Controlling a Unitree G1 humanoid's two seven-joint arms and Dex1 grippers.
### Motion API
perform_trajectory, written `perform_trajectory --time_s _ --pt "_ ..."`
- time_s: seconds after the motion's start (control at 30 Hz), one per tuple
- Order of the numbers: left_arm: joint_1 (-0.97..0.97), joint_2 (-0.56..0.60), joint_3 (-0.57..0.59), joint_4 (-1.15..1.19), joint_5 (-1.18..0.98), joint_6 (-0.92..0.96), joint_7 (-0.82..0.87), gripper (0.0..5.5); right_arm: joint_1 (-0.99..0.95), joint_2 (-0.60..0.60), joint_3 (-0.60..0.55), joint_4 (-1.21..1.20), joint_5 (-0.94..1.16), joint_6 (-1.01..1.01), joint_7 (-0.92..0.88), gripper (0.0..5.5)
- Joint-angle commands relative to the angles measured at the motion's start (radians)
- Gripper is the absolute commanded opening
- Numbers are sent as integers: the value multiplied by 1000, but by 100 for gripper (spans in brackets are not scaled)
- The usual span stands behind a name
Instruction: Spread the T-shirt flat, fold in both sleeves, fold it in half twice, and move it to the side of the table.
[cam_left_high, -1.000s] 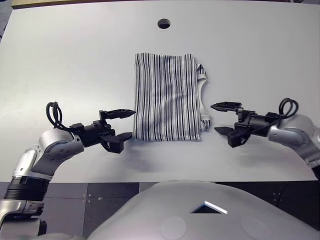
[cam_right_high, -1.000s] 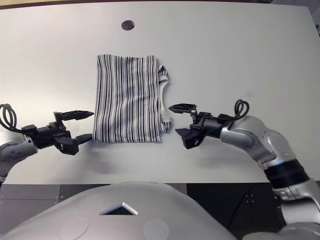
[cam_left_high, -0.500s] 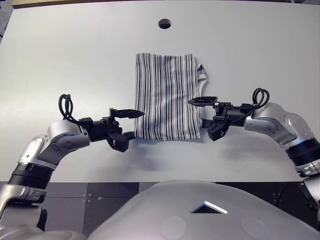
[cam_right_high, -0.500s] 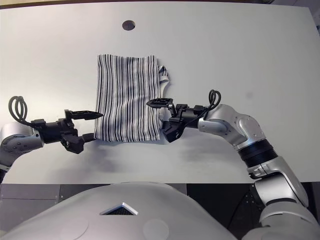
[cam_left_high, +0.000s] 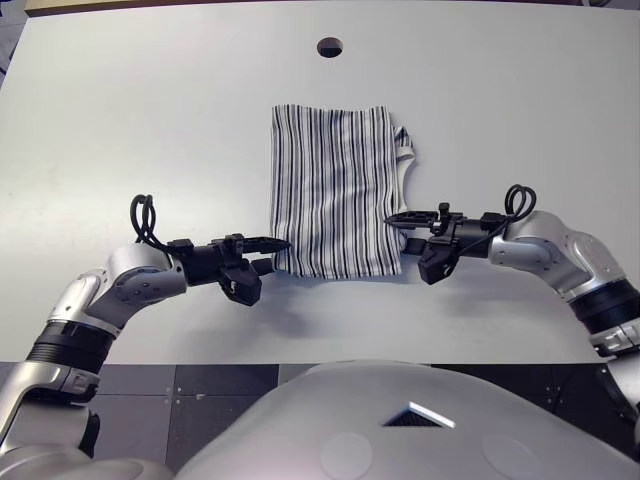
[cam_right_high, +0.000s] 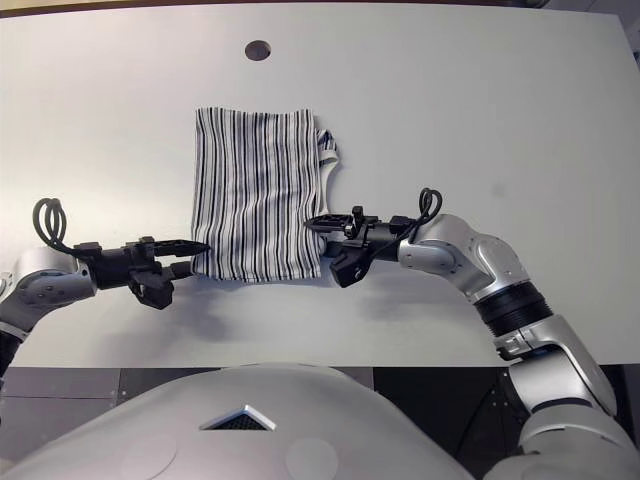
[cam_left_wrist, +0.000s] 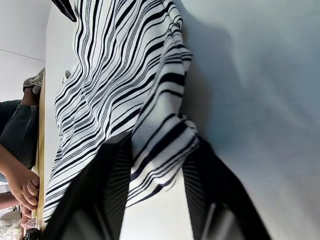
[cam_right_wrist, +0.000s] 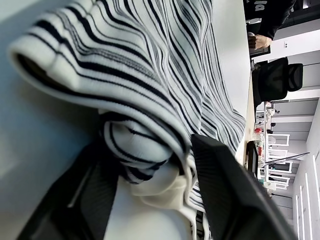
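A black-and-white striped T-shirt lies folded into a tall rectangle at the middle of the white table, its white collar edge poking out on the right side. My left gripper is at the shirt's near left corner, still closing around the hem; in the left wrist view the striped cloth lies between the black fingers. My right gripper is at the near right corner, open, with one finger over the cloth and one below. The bunched corner sits between its fingers.
A round dark cable hole sits in the table beyond the shirt. Bare tabletop stretches to the left and right of the shirt. The table's near edge runs just behind both grippers.
Both arms have moved inward from beside the shirt to its near corners. The left gripper's fingers have narrowed onto the left corner; the right gripper now straddles the right corner.
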Motion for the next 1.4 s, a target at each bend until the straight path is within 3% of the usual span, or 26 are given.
perform_trajectory --time_s 0.03,0.17,0.33,0.57,0.77,0.9,1.17,1.4 --pt "0 -9 -29 32 57 13 -12 98 10 1 20 32 -42 10 21 167" --pt "-12 -19 -35 49 60 10 -2 36 18 1 28 16 -27 -3 31 93" --pt "-16 -29 -39 64 46 7 5 16 17 2 11 15 -16 1 20 22" --pt "144 9 -23 -47 -147 18 -22 15 115 -26 -43 -61 114 33 38 20" --pt "331 4 75 -235 -297 89 23 15 290 -82 -94 -240 281 88 91 20" --pt "312 -15 140 -223 -336 145 30 15 290 -83 -147 -272 332 130 104 20" --pt "24 -237 162 -42 -314 296 104 15 37 160 -169 -86 246 284 -22 20" --pt "-132 -359 116 110 -184 341 154 15 -89 275 -181 128 150 354 -175 20"
